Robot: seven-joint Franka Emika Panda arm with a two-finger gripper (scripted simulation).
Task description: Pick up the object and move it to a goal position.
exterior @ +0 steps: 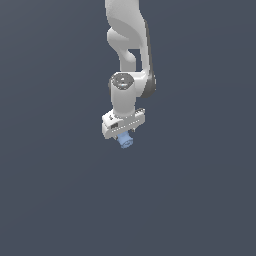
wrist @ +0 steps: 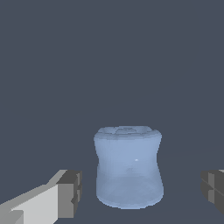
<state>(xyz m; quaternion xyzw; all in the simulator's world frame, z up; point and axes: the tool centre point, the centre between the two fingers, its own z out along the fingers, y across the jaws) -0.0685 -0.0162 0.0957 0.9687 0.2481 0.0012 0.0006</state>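
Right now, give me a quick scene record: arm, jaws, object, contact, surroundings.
arm: white robot arm, reaching down from the top of the exterior view
gripper: gripper, jaws open, one on each side of the object
object: light-blue lumpy item, below the gripper
contact: gaps show between both jaws and the item in the wrist view
surroundings: plain dark grey surface

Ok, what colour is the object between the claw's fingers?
Light blue, matte. The object shows best in the wrist view, sitting between the dark-grey fingers.
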